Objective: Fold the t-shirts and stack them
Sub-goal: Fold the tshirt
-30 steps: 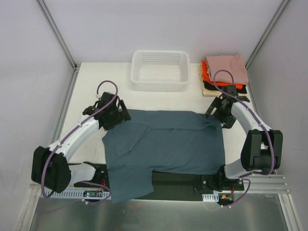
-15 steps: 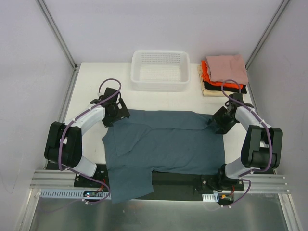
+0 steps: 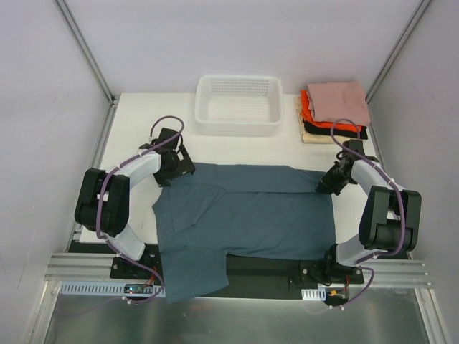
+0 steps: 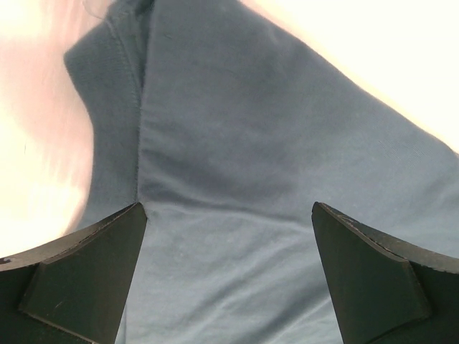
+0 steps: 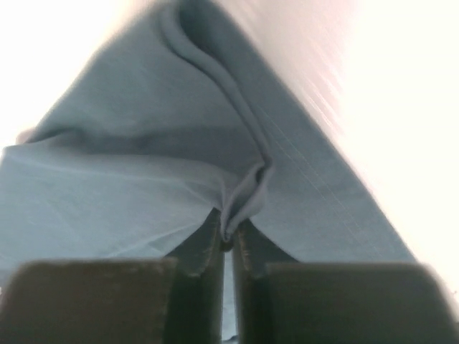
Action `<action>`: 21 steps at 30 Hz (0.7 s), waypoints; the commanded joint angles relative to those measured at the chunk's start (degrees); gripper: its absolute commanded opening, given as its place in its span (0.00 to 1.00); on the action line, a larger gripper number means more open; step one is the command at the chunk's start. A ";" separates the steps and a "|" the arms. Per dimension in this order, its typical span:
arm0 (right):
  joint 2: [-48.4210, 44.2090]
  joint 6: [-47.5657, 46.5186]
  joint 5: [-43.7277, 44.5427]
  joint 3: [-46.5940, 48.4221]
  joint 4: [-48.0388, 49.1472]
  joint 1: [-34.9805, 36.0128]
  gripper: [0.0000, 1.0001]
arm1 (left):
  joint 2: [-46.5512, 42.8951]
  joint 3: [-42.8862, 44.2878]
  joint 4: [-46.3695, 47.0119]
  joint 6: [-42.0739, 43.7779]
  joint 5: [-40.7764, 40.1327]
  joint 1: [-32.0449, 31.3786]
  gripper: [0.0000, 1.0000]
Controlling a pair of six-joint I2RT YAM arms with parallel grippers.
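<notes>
Item: one large slate blue-grey short-sleeved t-shirt (image 3: 244, 215) of soft knit cloth; it lies spread nearly flat on the white table (image 3: 129, 136) between the two arms, with its near left part lapping over the table's near edge.

Handling, as we judge it: light, limp, with no stiffness of its own; it will sag and crease wherever it is not carried; not fragile; likely to drag on the table rather than slide freely.

Where to hold: we would take it at the two far corners together; the stitched hems there give the fingers a thicker fold to bite.

Right gripper (image 5: 228, 240): at the shirt's far right corner; jaws pressed together on a small raised ridge of the cloth; we count it a thin pinch that could slip under a hard pull.

Left gripper (image 4: 229, 279): over the shirt's far left corner; jaws spread wide; cloth and a stitched seam lie in the gap between them; nothing is gripped.

Stack of folded t-shirts (image 3: 341, 100): at the table's far right corner, well apart from the blue-grey one; dusty-pink on top, then orange-red, black and cream beneath.

White plastic mesh basket (image 3: 238, 105): at the far middle of the table, just beside the stack; we see nothing in it.
</notes>
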 commanded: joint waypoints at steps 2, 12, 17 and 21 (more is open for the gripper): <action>-2.58 -10.46 -3.83 6.85 2.86 0.15 0.01 | 2.26 1.89 0.75 0.88 0.10 1.78 0.99; -8.11 -18.82 -3.68 7.15 2.31 3.23 0.01 | 3.49 0.49 0.66 1.67 -0.78 2.13 0.99; -12.07 -20.68 1.66 1.87 2.51 3.49 0.03 | 3.58 -0.13 0.66 1.50 -0.78 2.57 0.99; -8.23 -15.94 12.91 -0.16 -4.67 3.32 0.38 | 3.32 -0.04 0.58 1.76 -0.25 2.75 0.99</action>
